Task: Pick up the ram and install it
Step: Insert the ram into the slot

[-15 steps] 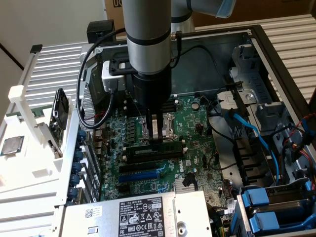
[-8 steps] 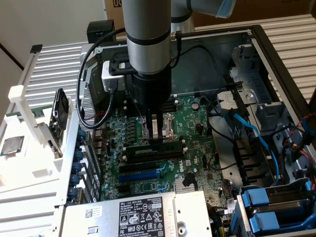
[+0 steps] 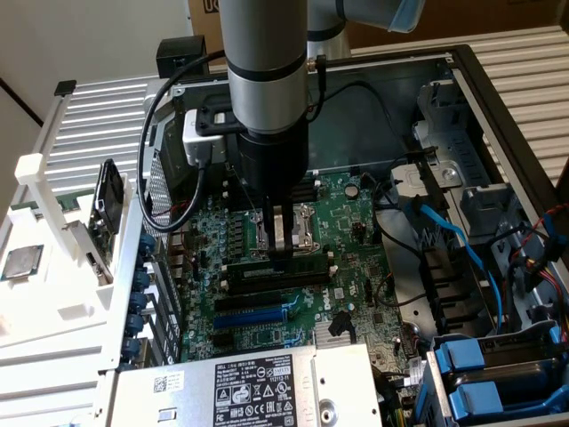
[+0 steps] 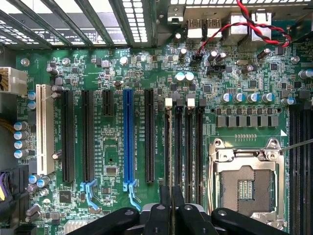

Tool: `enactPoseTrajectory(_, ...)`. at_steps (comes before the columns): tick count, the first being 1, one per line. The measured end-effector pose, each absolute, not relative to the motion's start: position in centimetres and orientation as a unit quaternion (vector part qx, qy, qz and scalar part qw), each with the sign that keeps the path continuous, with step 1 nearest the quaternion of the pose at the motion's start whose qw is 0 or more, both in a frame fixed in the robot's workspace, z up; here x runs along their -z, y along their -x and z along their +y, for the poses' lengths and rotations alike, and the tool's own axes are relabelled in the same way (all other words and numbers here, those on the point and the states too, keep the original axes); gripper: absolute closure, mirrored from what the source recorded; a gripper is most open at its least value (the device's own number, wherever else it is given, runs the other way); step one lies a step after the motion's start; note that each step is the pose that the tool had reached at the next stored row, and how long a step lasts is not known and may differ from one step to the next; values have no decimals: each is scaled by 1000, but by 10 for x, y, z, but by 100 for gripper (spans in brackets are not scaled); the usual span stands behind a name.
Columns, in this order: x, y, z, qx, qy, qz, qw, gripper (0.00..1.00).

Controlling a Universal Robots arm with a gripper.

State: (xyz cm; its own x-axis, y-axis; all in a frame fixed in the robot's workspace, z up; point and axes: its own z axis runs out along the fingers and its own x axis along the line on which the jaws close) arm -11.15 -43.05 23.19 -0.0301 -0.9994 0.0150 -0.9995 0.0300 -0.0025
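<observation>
Since the ram was gripped on edge between the clenched fingers of the gripper, the pick-up was judged done. The stick was held upright at the row of 4 black slots beside the empty processor socket, seemingly in line with the slot furthest from that socket. Whether it was pressed fully home could not be told, so seating was judged unfinished. The green motherboard was laid flat inside an open metal computer case, with blue cables alongside and white ribbed panels around it.

Bright, even light, with soft shadows inside the computer case.
</observation>
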Motion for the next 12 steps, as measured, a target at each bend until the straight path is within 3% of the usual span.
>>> enactPoseTrajectory(12, -232, 113, -430, -7, -696, -718, 3, 87)
